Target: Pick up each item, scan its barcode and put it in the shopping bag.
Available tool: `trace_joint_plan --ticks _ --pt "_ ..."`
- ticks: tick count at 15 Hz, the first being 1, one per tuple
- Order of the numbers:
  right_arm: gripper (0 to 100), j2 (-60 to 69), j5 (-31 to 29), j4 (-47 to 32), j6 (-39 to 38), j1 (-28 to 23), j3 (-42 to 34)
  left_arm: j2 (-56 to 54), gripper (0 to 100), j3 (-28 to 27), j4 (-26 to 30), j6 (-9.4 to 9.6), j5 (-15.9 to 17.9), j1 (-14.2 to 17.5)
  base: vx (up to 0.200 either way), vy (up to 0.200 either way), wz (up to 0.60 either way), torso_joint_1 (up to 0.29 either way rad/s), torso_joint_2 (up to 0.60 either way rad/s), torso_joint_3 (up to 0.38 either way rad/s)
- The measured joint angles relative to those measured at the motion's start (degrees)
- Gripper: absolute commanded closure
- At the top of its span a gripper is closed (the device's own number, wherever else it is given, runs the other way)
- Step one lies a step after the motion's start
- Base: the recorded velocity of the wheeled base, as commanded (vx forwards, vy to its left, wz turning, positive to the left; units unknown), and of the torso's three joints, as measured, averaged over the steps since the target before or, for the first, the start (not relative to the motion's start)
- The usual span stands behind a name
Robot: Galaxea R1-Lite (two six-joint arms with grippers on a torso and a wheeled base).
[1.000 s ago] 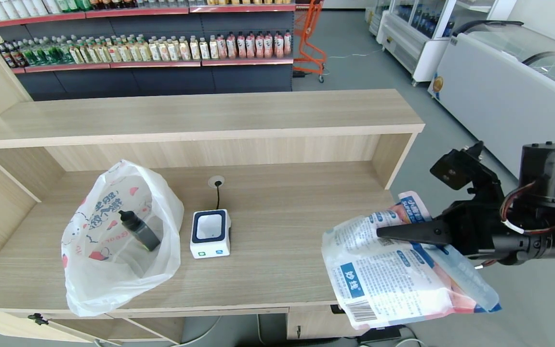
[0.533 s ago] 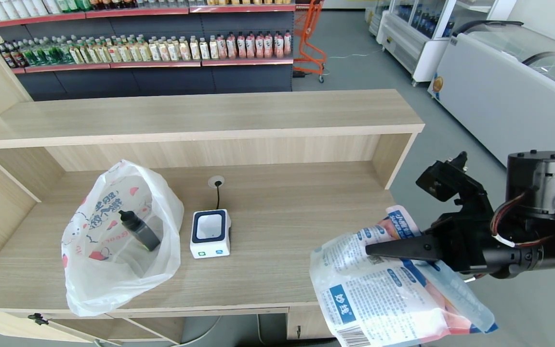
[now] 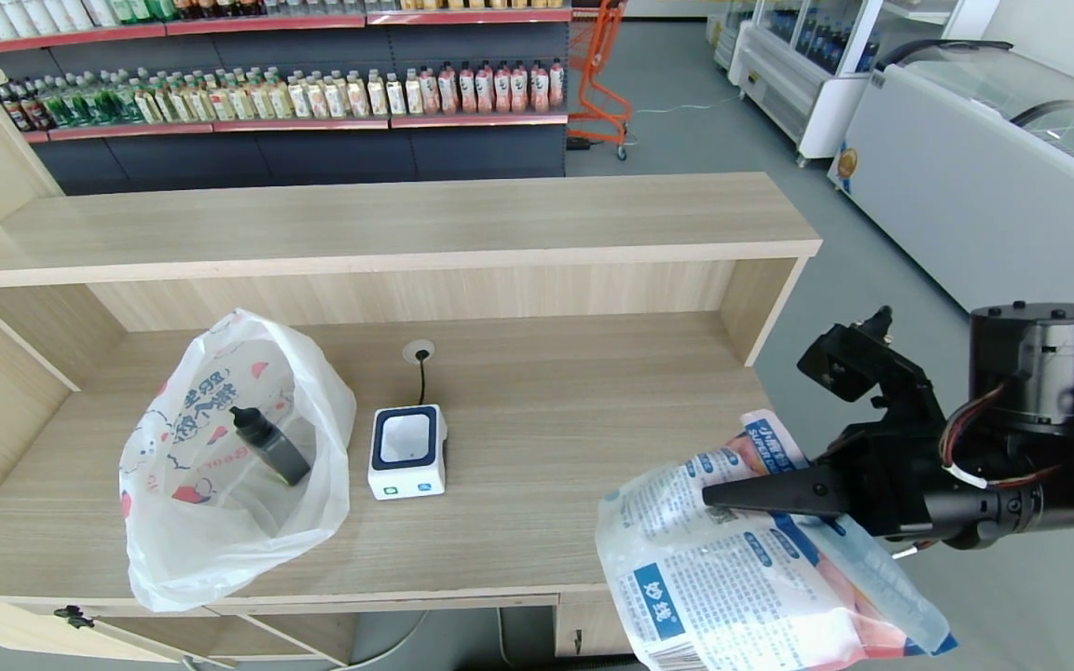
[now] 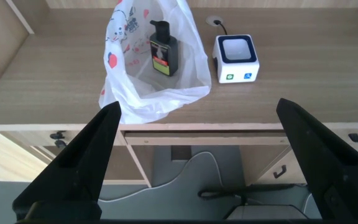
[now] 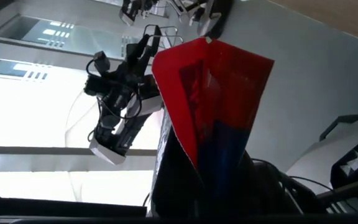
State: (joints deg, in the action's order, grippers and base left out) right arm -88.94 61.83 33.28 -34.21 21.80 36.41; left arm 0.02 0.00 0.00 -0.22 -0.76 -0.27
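right gripper [image 3: 719, 499] clamped on the printed pouch [image 3: 714, 596] near its top, hanging off the counter's [image 3: 546, 419] right front corner, well apart from the scanner [image 3: 407, 451] — probably for presenting the barcode; left gripper [image 4: 197, 106] spread wide, back from the shopping bag [image 3: 173, 522] with 1 bottle [image 3: 268, 447] inside

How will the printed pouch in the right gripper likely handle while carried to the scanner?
Probably floppy: the printed pouch sags below the right gripper, which pinches it near its upper part. Its glossy film looks slippery, so it may slip or swing. Likely light for its size: one pinch carries it.
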Motion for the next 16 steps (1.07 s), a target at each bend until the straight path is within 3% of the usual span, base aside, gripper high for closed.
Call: trace_joint_plan --ticks 7,10,11,14,16 --pt "100 0.3 -0.1 0.1 0.2 -0.1 0.1 0.0 0 0.0 0.0 -0.02 0.0 0.0 0.0 0.0 0.0 0.0 0.0 0.0" --pt "100 0.7 -4.9 1.9 4.6 -0.3 0.6 0.0 0 0.0 0.0 0.0 0.0 0.0 0.0 0.0 0.0 0.0 0.0 0.0" --pt "100 0.9 -6.6 2.4 9.1 -0.6 0.6 0.0 0 0.0 0.0 -0.02 0.0 0.0 0.0 0.0 0.0 0.0 0.0 0.0" --pt "100 2.2 -16.7 1.0 39.4 -3.9 0.4 0.0 0 0.0 0.0 -0.02 0.0 0.0 0.0 0.0 0.0 0.0 0.0 0.0" --pt "100 4.3 -26.4 -2.9 55.7 -7.5 -0.1 0.0 0 0.0 0.0 -0.02 0.0 0.0 0.0 0.0 0.0 0.0 0.0 0.0"
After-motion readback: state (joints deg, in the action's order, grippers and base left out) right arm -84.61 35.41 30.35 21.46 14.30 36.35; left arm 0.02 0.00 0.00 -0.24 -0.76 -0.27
